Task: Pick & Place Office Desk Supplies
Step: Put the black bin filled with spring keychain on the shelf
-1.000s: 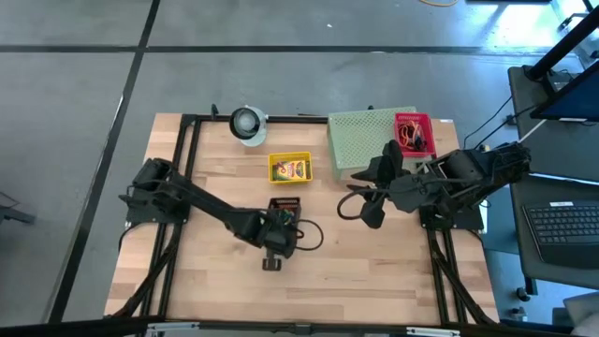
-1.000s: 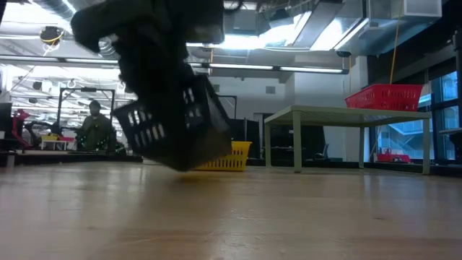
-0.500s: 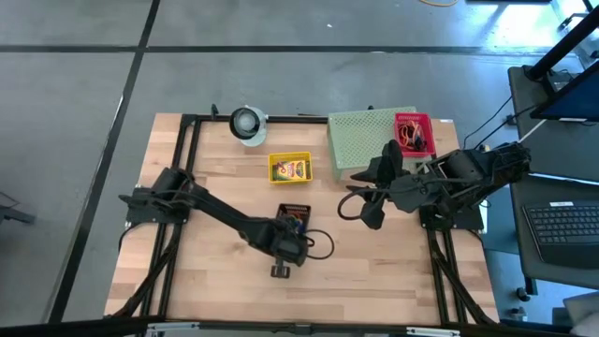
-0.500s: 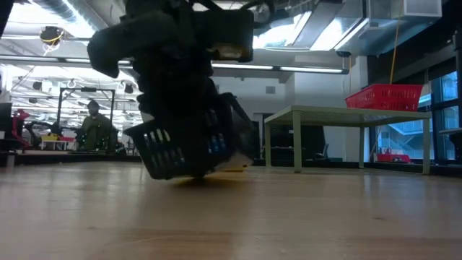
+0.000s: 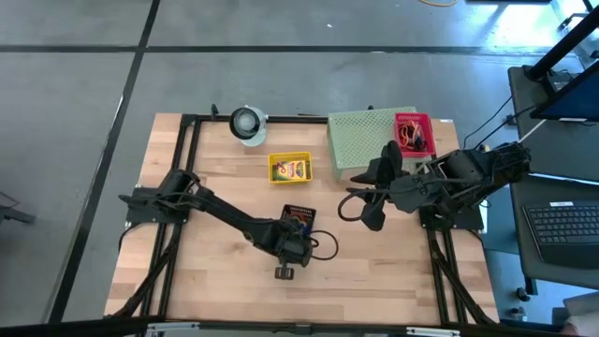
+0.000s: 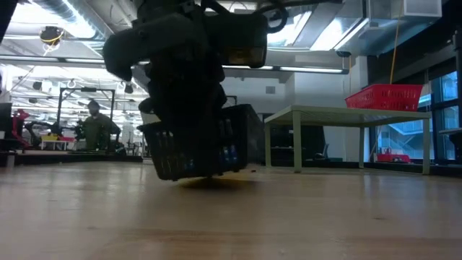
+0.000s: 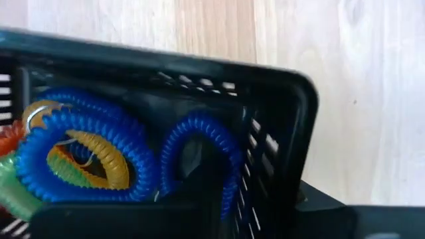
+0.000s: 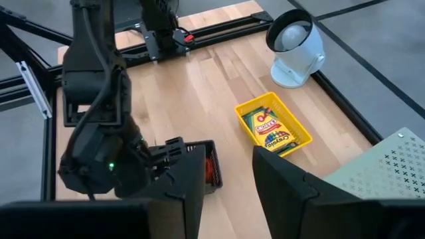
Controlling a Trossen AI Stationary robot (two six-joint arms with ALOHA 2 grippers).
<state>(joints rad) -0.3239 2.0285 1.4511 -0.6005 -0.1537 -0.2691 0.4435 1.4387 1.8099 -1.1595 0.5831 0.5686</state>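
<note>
Wooden table (image 5: 215, 281), high view: both arms reach in toward the middle.
Left gripper (image 5: 294, 232), high view: at the near edge of a small black basket (image 5: 298, 216) near the table's centre; I cannot tell how its jaws stand.
Right gripper (image 5: 372, 213), high view: right of the black basket, apart from it, above bare wood.
Crayon box (image 5: 291, 169), high view: flat in a yellow tray (image 5: 273, 159), farther back than the black basket.
Far edge, high view: a round white-and-grey object (image 5: 248, 123) on the left; a pale green perforated stand (image 5: 360, 140) on the right, with a red basket (image 5: 426, 124) of rubber bands (image 5: 410, 137) on it.
Low view: the black basket (image 6: 238, 141) is tilted, the left gripper (image 6: 189, 119) on top of it.
Left wrist view: blue coiled bands (image 7: 86, 133) lie inside the black basket (image 7: 279, 99), with yellow, green and orange ones.
Right wrist view: the right gripper (image 8: 229, 156) has its 2 jaws apart with nothing between them; beyond are the yellow tray (image 8: 247, 109), the crayon box (image 8: 273, 133) and the round object (image 8: 295, 43).
</note>
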